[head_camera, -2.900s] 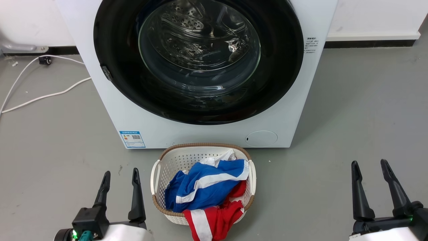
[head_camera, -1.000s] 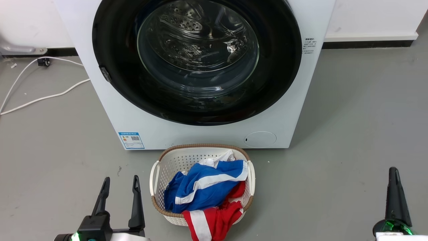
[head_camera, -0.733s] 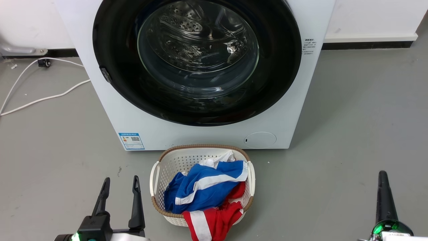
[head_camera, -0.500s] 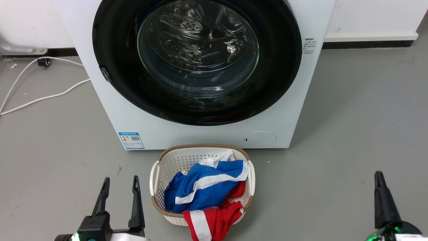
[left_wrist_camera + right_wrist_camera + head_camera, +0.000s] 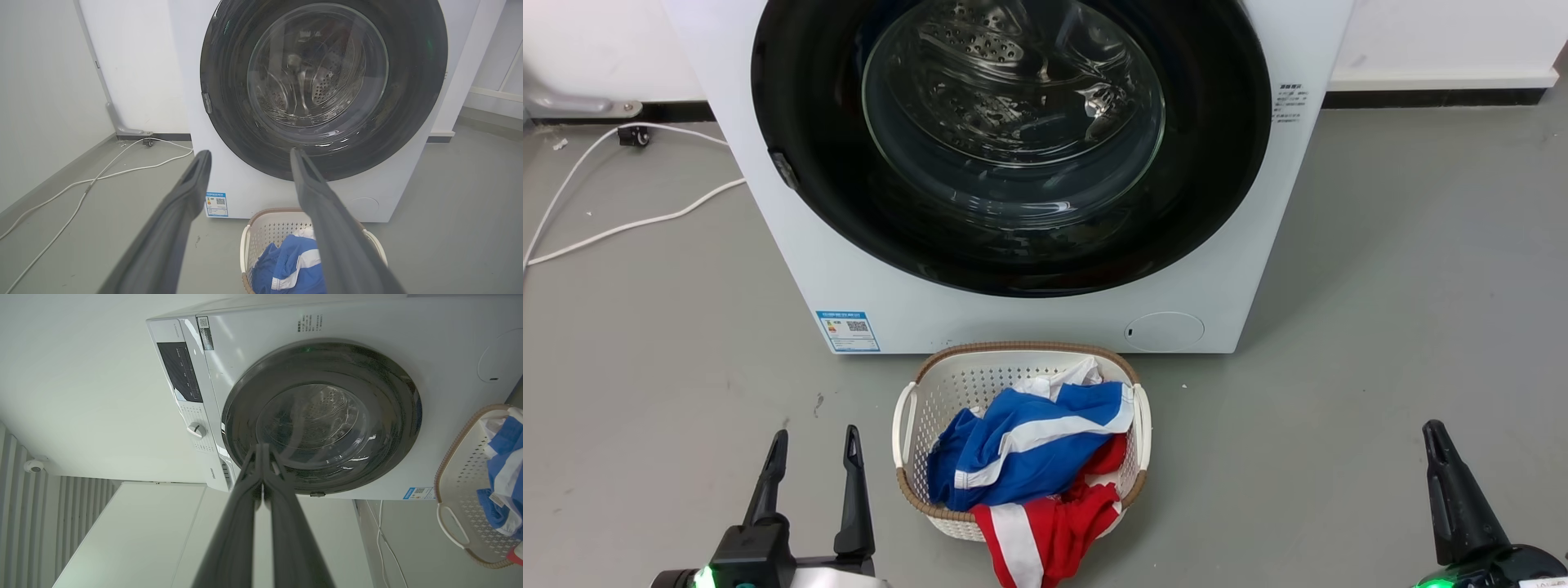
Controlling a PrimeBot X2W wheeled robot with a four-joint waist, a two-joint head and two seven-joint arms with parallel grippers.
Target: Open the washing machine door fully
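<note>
You are turning your right gripper (image 5: 261, 448) edge-on, fingers newly pressed together; your left gripper (image 5: 814, 434) is hanging spread; the large round black-rimmed glass washing machine door (image 5: 1013, 147) is staying shut.

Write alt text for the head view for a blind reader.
A white washing machine stands with its round, black-rimmed glass door shut. Before it sits a white laundry basket of blue and red clothes; the open left gripper and the right gripper show at the bottom corners.

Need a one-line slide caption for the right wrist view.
Right gripper, fingers shut, aimed at the closed washing machine door; laundry basket at right edge.
</note>
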